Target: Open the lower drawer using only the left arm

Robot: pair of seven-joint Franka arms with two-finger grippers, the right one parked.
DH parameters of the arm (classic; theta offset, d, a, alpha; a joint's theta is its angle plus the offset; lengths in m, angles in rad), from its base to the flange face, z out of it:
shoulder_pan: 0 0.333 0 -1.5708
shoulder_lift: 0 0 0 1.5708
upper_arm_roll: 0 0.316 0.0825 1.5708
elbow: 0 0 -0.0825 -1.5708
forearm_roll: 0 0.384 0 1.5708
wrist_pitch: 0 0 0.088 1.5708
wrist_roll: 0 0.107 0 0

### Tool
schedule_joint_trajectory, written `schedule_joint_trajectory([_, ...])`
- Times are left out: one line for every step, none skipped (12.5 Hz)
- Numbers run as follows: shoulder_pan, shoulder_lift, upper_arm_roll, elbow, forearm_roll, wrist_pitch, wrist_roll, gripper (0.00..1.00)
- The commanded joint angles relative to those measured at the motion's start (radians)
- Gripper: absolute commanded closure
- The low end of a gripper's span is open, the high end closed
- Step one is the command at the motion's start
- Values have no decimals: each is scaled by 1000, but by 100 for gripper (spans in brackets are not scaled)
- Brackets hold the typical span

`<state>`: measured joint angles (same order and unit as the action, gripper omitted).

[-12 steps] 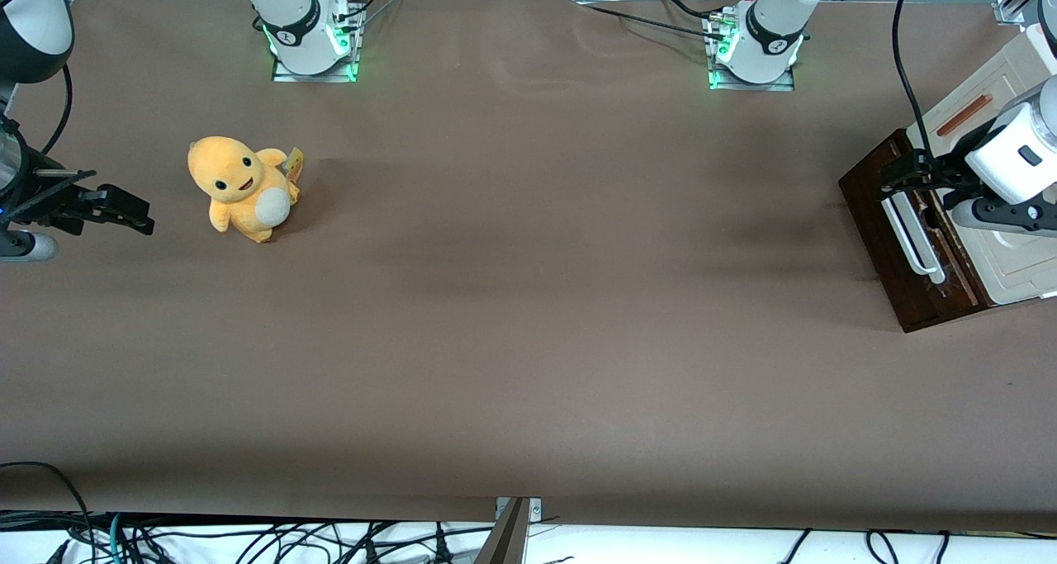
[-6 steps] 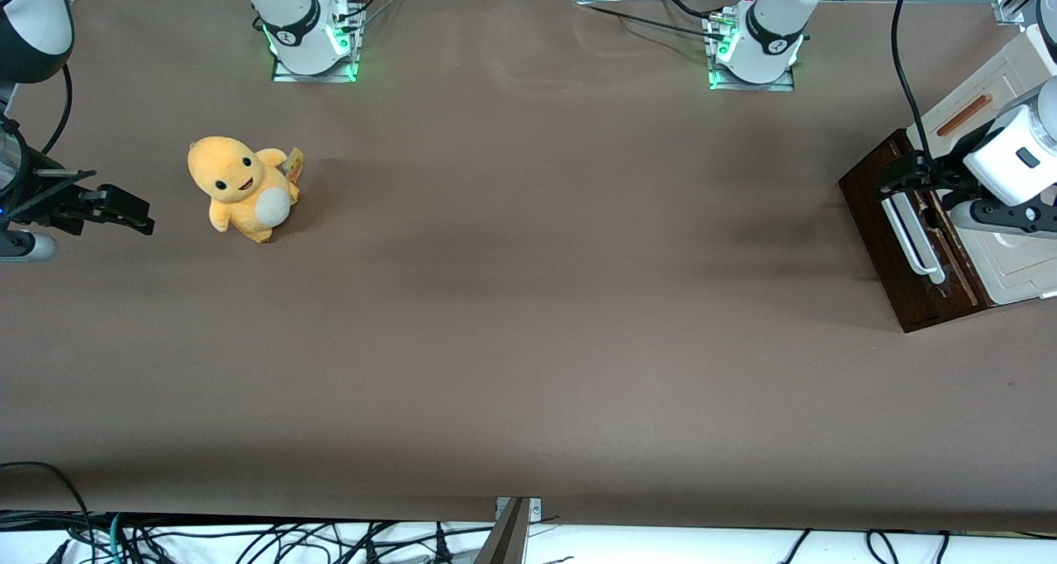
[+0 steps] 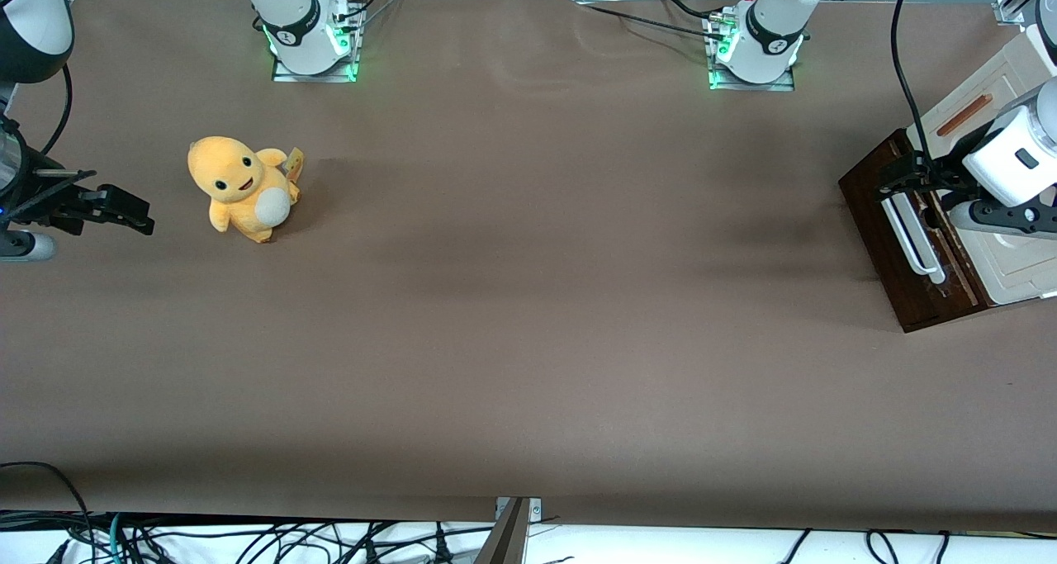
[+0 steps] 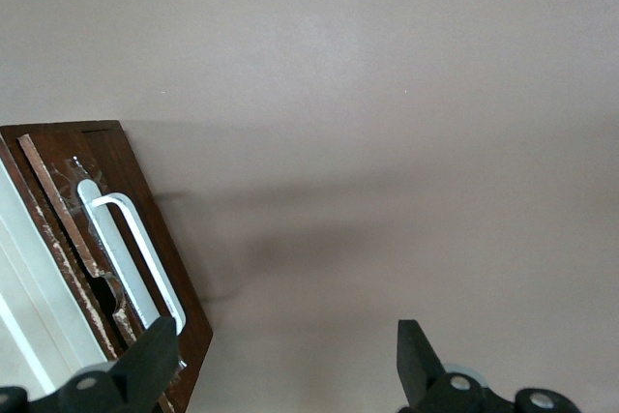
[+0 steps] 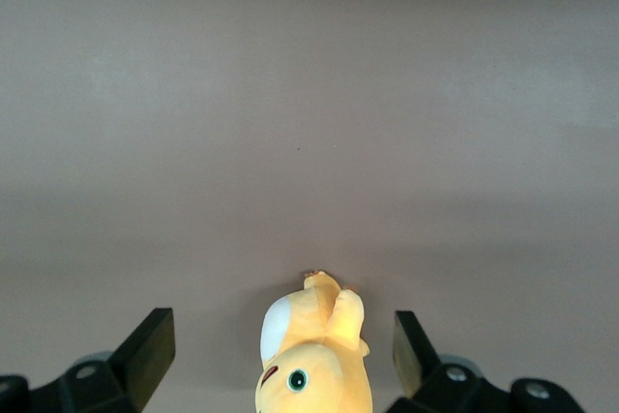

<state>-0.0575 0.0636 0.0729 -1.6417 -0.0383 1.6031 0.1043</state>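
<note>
**Lining up on the white handle of the lower drawer**

Spreading across every view, the brown surface point(image 3: 528, 300) carries a cabinet point(image 3: 1020, 250) at the working arm's end, with a cream panel and its slim brown handle point(image 3: 964, 115) on the upper face. The left arm point(image 3: 1011, 163) reaches over this cabinet, partly covering it. Below it sits the lower drawer point(image 3: 900, 242), its dark brown front facing the middle of the surface and looking shut or very nearly so; no pale inside shows.

The relation that matters: the white bar handle point(image 3: 911, 238) runs lengthwise along the drawer front, from near the pincer toward the front camera. The pincer point(image 3: 902, 174) hangs high above the end of that handle farther from the front camera, over the drawer's top edge. In the wrist view the pincer point(image 4: 285, 360) stands wide, with the handle point(image 4: 135, 258) beside 1 finger point(image 4: 155, 355) rather than between the 2, so I judge that the pincer must shift sideways and lower before it can close across the bar.

A yellow plush toy point(image 3: 241, 186) sits well apart, toward the parked arm's end, and plays no part.

Hard to make out: the cabinet is cut off at the frame edge, and the wrist hides where the drawer meets the cabinet body.
</note>
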Motion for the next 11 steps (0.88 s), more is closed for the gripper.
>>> schedule_joint_trajectory([1, 5, -1, 16, -8, -17, 14, 0])
schedule_joint_trajectory([1, 5, -1, 14, -8, -17, 14, 0])
schedule_joint_trajectory([1, 5, -1, 16, -8, -18, 14, 0])
schedule_joint_trajectory([1, 5, -1, 16, -8, -18, 14, 0])
schedule_joint_trajectory([1, 7, -1, 14, -8, -18, 14, 0])
schedule_joint_trajectory([1, 7, -2, 14, -8, -18, 14, 0])
schedule_joint_trajectory([1, 7, -2, 14, -8, -18, 12, 0])
schedule_joint_trajectory([1, 8, -2, 16, -8, -18, 11, 0])
schedule_joint_trajectory([1, 8, -2, 14, -8, -18, 2, 0])
schedule_joint_trajectory([1, 8, -2, 14, -9, -18, -12, 0])
schedule_joint_trajectory([1, 8, -2, 13, -9, -18, -18, 0])
